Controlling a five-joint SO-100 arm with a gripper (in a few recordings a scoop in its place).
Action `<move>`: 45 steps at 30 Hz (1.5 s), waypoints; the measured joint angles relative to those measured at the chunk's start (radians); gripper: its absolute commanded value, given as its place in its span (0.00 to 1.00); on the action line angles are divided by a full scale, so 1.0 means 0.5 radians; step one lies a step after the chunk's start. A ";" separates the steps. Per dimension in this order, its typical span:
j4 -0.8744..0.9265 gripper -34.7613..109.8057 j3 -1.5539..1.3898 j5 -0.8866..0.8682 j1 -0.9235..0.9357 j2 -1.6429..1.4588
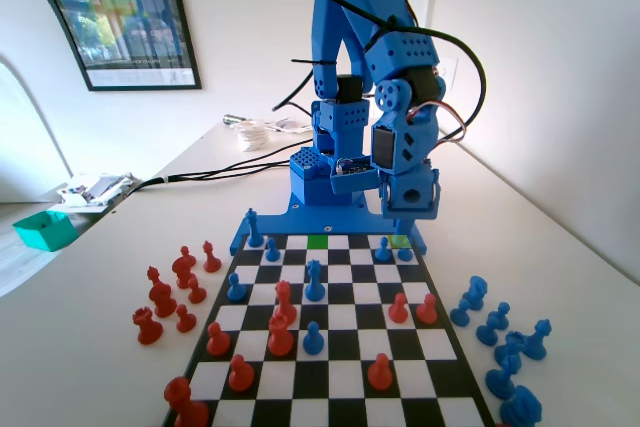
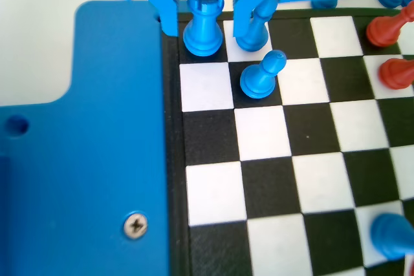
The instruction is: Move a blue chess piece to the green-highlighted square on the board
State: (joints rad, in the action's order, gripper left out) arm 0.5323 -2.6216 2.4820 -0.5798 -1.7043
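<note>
In the wrist view a short blue chess piece with a notched top stands on the board's corner square next to the blue base. My gripper is open, one jaw on each side of that piece with small gaps. In the fixed view the gripper hangs low over the far right corner, above the pale yellow-green square. The green-highlighted square lies in the same far row, a few squares to the left, with nothing on it.
Two blue pawns stand just beside the right jaw. Red pieces sit further along the board. A taller blue piece stands mid-board. Captured red pieces lie left of the board, blue ones right.
</note>
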 measured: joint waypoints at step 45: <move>0.841 0.25 0.123 0.144 0.347 -0.463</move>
State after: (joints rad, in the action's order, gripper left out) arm 0.9526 -2.5602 2.5541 -0.4065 -1.9359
